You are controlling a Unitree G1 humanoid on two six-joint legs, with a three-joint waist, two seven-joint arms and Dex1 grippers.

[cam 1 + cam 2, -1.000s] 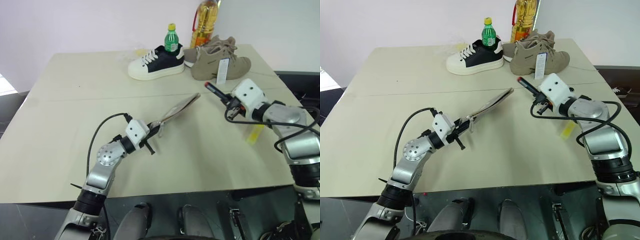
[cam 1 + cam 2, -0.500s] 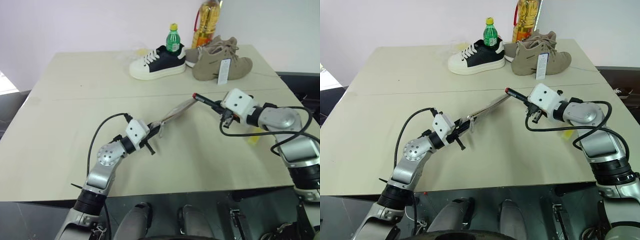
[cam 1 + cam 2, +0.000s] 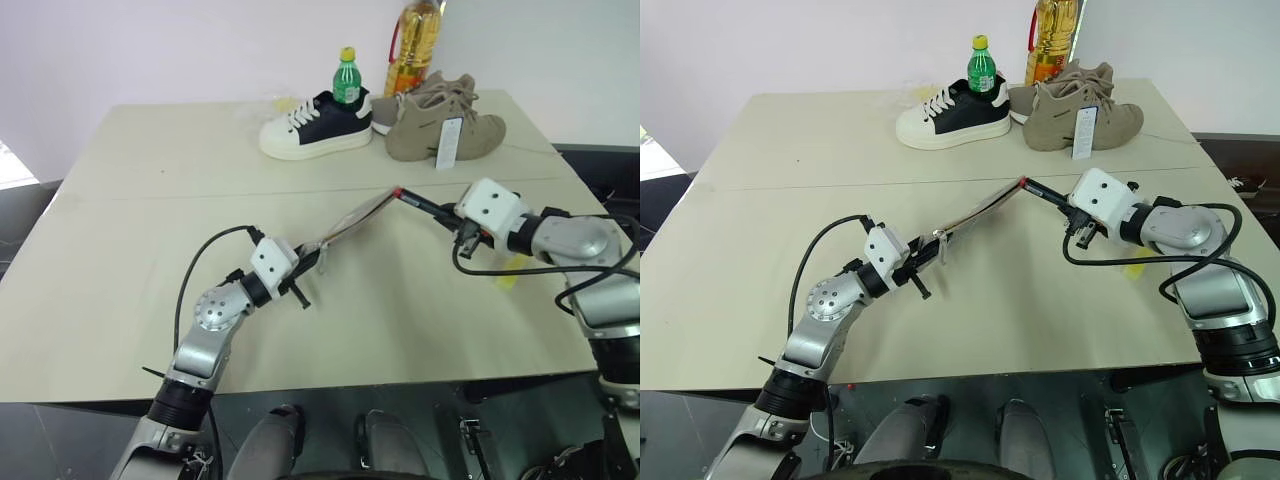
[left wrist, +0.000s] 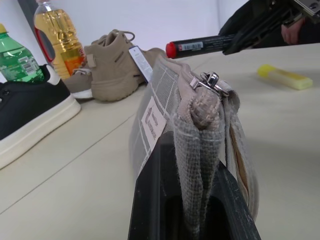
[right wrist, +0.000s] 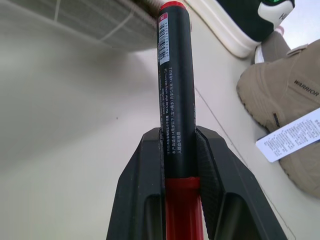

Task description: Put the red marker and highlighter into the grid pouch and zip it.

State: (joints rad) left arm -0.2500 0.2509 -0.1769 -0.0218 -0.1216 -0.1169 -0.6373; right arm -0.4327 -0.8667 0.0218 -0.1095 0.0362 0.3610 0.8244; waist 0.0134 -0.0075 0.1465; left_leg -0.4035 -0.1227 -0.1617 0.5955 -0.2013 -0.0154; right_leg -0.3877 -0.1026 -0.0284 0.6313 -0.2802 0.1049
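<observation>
Gripping one end of the grid pouch [image 3: 352, 219], the left tool [image 3: 300, 272] is clenched on the fabric and holds it up off the table [image 3: 150, 220], so the pouch slants upward toward the far right. From the left wrist view you can see the grey cloth pinched between the black fingers [image 4: 150, 200], zipper pull and white label showing just above them. Over on the other side, the right tool [image 3: 1072, 212] is grasping the red marker [image 3: 1043, 194], its body squeezed between both fingers and its red tip right at the raised far end of the pouch; whether it touches the cloth I cannot tell. And the highlighter [image 4: 282, 77] lies flat on the table beneath the right forearm, well apart from the pouch. At the far edge stand a black-and-white sneaker [image 3: 315, 125], a green bottle [image 3: 346, 78], an oil bottle [image 3: 413, 45] and tan shoes [image 3: 440, 120].
</observation>
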